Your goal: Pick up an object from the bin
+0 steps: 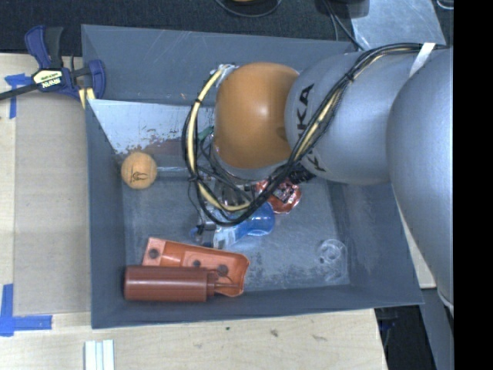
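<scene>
Centre of frame: gripper (217,220) under orange cover (250,114), over blue item (259,223) beside red wrapper (283,197); open or closed cannot be told | left: tan ball (139,169) | lower left: brown cylinder (166,284)

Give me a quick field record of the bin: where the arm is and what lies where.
bin: grey metal
arm: orange-covered wrist over the bin's middle
at the wrist's near edge: blue object, red shiny object, both partly covered by cables
left: tan ball, apart from the rest
front left: brown cylinder on its side, against an orange flat piece with holes
front right: small clear object
grasp: cannot tell
</scene>
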Robot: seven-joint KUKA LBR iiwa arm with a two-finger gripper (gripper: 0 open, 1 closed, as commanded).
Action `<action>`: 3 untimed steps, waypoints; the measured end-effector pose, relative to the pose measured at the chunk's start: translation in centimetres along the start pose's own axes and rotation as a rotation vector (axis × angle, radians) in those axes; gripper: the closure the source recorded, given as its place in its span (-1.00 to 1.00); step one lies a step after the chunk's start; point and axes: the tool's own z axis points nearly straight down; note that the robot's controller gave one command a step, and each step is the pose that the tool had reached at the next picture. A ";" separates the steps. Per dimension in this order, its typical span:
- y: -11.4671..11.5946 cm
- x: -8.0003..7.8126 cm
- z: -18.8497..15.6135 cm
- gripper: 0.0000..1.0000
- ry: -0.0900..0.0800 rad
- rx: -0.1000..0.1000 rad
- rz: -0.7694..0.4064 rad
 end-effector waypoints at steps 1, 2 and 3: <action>0.0 0.0 -0.2 -1.00 -0.001 0.000 0.001; 1.9 -3.8 8.4 -1.00 -0.002 -0.001 -0.126; 2.5 2.3 7.6 -1.00 -0.024 -0.006 -0.052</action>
